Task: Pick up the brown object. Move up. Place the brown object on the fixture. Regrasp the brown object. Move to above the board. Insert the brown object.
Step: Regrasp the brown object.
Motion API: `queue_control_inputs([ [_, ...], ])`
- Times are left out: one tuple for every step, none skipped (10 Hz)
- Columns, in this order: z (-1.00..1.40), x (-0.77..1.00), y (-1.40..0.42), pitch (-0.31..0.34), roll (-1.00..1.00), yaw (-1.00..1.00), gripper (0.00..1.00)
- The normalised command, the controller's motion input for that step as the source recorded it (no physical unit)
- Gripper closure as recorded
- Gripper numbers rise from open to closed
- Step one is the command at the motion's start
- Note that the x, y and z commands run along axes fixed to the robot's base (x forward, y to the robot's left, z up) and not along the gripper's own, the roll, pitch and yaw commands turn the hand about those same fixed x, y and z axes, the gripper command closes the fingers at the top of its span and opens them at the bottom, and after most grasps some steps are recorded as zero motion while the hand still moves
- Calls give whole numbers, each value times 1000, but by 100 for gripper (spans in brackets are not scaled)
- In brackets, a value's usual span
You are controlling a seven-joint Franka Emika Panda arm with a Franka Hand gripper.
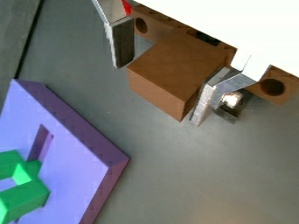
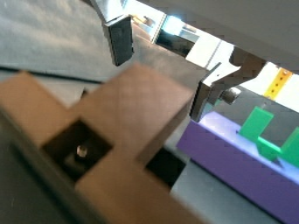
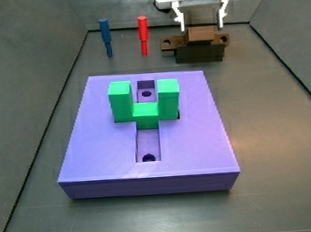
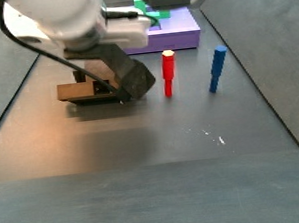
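The brown object (image 1: 176, 79) rests on the fixture (image 3: 201, 55) at the back right, beyond the board (image 3: 106, 141). It also shows in a wrist view (image 2: 135, 109) and a side view (image 4: 72, 91). My gripper (image 1: 163, 87) hangs over the fixture with its fingers on either side of the brown object. The jaws are open: both fingers stand clear of the object. The fixture's hollow shows in a wrist view (image 2: 76, 150). The gripper also shows in both side views (image 3: 202, 30) (image 4: 109, 82).
The purple board (image 1: 70, 140) carries a green U-shaped block (image 3: 141, 99) over its slot. A red peg (image 3: 143, 34) and a blue peg (image 3: 105, 36) stand left of the fixture near the back wall; both also show in a side view, red (image 4: 170, 73) and blue (image 4: 217, 69).
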Motion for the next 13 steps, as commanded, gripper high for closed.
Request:
queue_control_inputs([
  [354,6,40,29,234,46,0],
  [266,0,83,0,346,0,0],
  [203,0,86,-3,557,0,0],
  [197,0,91,-49,680,0,0],
  [209,-51,146,-94,869,0,0],
  [186,-17,129,-109,986,0,0],
  [89,0,29,-106,1000,206,0],
  [71,0,0,-120,1000,383,0],
  [34,0,0,-186,1000,380,0],
  [0,0,9,-74,1000,243,0],
  [0,-26,0,-6,1000,86,0],
  [0,-131,0,0,1000,0,0],
  [0,-137,0,0,1000,0,0],
])
